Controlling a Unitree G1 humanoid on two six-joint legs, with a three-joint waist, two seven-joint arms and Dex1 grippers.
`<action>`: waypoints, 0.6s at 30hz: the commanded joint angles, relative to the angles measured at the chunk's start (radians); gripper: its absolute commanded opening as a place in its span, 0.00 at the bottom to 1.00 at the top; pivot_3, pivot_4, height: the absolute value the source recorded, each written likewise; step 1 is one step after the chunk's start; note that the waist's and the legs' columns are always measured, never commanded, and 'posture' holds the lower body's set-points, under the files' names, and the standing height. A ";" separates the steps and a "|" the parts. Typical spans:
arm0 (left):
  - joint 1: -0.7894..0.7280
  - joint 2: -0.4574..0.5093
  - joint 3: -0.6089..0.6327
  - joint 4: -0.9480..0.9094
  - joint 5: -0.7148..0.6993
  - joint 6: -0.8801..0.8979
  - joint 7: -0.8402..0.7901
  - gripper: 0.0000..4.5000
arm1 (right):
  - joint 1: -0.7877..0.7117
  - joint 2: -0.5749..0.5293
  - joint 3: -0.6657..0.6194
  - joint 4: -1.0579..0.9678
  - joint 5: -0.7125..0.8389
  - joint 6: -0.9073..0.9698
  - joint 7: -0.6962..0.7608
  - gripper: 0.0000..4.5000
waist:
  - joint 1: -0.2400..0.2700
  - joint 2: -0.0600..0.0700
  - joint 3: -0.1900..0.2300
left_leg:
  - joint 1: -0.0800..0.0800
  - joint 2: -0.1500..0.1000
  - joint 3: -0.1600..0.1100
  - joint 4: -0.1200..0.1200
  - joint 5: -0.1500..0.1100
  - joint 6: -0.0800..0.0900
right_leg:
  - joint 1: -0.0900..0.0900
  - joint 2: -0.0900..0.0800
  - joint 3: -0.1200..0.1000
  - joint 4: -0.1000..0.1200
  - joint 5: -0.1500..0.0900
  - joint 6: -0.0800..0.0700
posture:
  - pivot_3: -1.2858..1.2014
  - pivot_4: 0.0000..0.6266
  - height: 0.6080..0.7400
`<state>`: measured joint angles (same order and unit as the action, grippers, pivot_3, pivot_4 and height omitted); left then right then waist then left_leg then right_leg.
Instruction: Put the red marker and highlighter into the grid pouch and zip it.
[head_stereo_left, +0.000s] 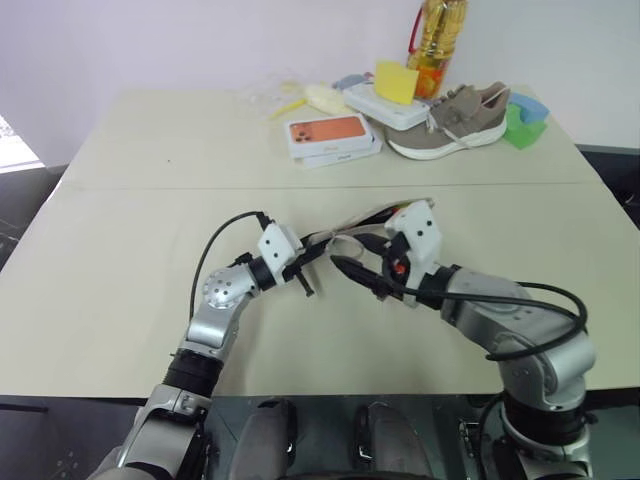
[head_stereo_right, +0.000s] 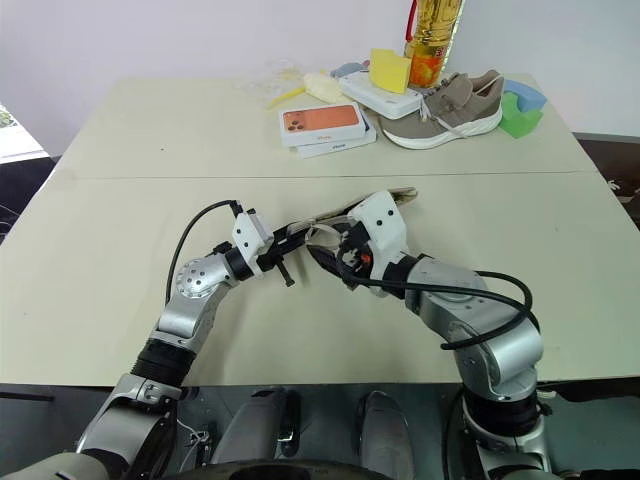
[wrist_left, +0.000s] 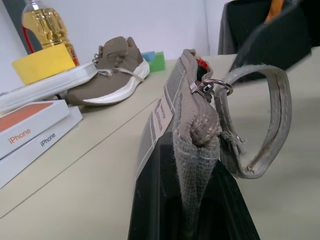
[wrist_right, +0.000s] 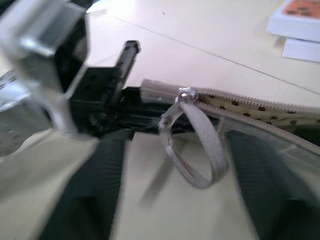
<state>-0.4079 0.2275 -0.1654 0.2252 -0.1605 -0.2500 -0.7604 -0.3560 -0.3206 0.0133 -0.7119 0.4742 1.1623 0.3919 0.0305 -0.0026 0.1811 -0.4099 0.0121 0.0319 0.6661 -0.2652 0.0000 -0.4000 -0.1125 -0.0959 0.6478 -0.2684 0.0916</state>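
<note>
The grid pouch (head_stereo_left: 372, 216) is lifted off the table and seen edge-on between my two grippers. My left gripper (head_stereo_left: 308, 260) is shut on the pouch's near end (wrist_left: 192, 130). The metal zipper pull (wrist_left: 207, 86) sits close to that end, with a grey strap loop (wrist_right: 205, 150) hanging from it. My right gripper (head_stereo_left: 366, 268) is open, its two fingers standing on either side of the loop without pinching it. The zipper teeth (wrist_right: 250, 107) run away from the pull. The red marker and the highlighter show a little in the pouch's open mouth.
At the table's far side lie two stacked phone boxes (head_stereo_left: 330, 135), a grey shoe (head_stereo_left: 455, 120), an oil bottle (head_stereo_left: 438, 35), a yellow block (head_stereo_left: 397, 80) on a white box, and a green and blue block (head_stereo_left: 522, 120). A seam (head_stereo_left: 150, 186) crosses the table.
</note>
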 joint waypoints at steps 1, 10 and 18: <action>-0.012 0.004 0.011 -0.014 0.003 -0.021 0.005 0.00 | -0.023 -0.010 0.009 0.005 -0.017 0.001 -0.042 0.25 | 0.000 0.000 0.000 | 0.000 0.000 0.000 0.000 0.000 0.000 | 0.000 0.000 0.000 0.000 0.000 0.000 | 0.52 0.24 1.00; 0.000 0.045 0.008 0.011 0.031 -0.058 -0.010 0.00 | -0.061 -0.194 -0.169 0.020 -0.023 -0.029 -0.026 0.01 | -0.003 0.000 0.000 | 0.000 0.000 0.000 0.000 0.000 0.000 | 0.000 0.000 0.000 0.000 0.000 0.000 | 0.52 0.24 1.00; 0.025 0.097 0.015 0.048 0.040 -0.098 -0.030 0.00 | 0.022 -0.442 -0.377 0.160 -0.096 -0.068 -0.015 0.01 | 0.007 0.000 0.000 | 0.000 0.000 0.001 -0.001 0.000 0.000 | 0.000 0.000 0.000 -0.001 0.000 0.000 | 0.52 0.24 1.00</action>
<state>-0.4013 0.3028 -0.1756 0.2449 -0.1330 -0.3515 -0.7932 -0.3385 -0.7444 -0.2986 -0.5524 0.4134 1.1272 0.3903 0.0379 -0.0027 0.1810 -0.4101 0.0120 0.0329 0.6655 -0.2653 0.0001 -0.4000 -0.1128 -0.0959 0.6465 -0.2685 0.0917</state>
